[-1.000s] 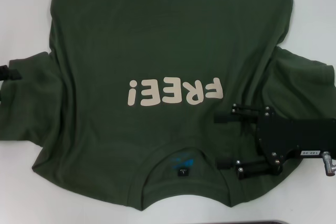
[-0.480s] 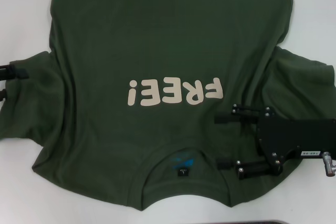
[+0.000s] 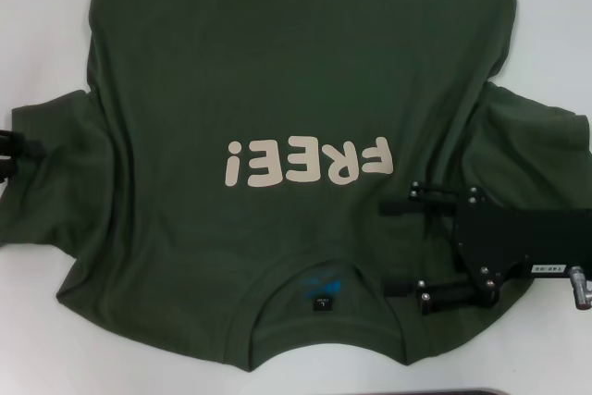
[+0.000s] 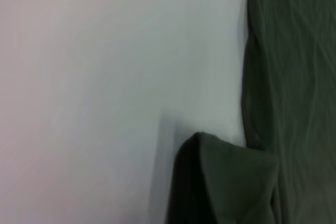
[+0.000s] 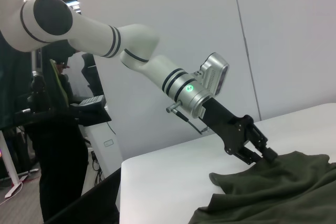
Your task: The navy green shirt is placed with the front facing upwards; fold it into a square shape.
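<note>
The navy green shirt (image 3: 296, 62) lies spread front up on the white table (image 3: 37, 25). Its collar (image 3: 324, 289) is nearest me and the cream "FREE!" lettering (image 3: 310, 162) reads upside down. My right gripper (image 3: 389, 248) hovers open over the shoulder beside the collar, with nothing between its fingers. My left gripper (image 3: 11, 150) sits at the picture's left edge, on the rim of the left sleeve. In the right wrist view the left gripper (image 5: 262, 154) is closing on a raised fold of the sleeve (image 5: 273, 192). The left wrist view shows that lifted fold (image 4: 226, 182).
Bare white tabletop borders the shirt on the left (image 4: 105, 77) and at the far right corner (image 3: 555, 25). Beyond the table's near side a person (image 5: 52, 129) stands by a desk. A dark strip (image 3: 462, 391) runs along the near edge.
The left gripper has shifted only slightly on the sleeve and is now closing. The right gripper has hardly moved.
</note>
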You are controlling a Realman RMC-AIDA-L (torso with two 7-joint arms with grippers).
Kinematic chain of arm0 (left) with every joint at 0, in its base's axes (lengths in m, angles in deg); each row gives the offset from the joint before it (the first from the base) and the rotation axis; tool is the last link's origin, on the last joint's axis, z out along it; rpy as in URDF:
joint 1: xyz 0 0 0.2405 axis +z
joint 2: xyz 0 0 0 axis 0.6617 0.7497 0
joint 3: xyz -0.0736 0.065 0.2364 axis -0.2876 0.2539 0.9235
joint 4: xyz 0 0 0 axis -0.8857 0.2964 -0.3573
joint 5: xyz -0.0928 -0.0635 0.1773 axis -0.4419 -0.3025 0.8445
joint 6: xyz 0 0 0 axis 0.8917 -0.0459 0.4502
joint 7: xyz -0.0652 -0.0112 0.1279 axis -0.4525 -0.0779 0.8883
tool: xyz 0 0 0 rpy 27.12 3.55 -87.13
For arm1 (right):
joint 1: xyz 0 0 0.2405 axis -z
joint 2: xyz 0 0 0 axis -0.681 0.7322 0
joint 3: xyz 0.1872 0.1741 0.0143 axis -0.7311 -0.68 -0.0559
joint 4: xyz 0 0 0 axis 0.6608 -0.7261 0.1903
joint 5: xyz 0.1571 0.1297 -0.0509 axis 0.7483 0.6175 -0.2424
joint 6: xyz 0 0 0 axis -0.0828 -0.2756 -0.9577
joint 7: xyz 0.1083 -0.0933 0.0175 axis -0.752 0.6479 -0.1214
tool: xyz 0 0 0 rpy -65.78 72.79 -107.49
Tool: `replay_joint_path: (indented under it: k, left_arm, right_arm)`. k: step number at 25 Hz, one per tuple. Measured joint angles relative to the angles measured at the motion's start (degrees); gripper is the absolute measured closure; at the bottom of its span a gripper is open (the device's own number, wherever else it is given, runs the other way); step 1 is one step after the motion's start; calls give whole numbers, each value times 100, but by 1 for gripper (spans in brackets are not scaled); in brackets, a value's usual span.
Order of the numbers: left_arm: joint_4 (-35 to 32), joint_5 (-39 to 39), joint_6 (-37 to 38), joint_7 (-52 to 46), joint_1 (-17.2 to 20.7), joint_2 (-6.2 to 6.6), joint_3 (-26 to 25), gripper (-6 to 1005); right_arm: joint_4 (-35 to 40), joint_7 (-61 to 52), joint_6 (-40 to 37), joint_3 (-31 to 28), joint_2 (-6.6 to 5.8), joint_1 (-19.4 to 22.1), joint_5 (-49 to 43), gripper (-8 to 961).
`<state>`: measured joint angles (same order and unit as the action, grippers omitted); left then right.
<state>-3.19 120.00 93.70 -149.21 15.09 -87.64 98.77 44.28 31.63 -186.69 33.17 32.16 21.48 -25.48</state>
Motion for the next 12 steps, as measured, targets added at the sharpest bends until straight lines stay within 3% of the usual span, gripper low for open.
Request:
replay_joint_path:
  k: [7, 12]
  left_arm:
    - [-23, 104, 33, 41, -2, 33, -50, 787]
    - [-18, 107, 90, 73, -2, 59, -24, 940]
  right_arm:
    - [0, 0, -6, -46, -4, -24, 0, 32]
    - [0, 0, -7, -49, -4, -44, 0, 32]
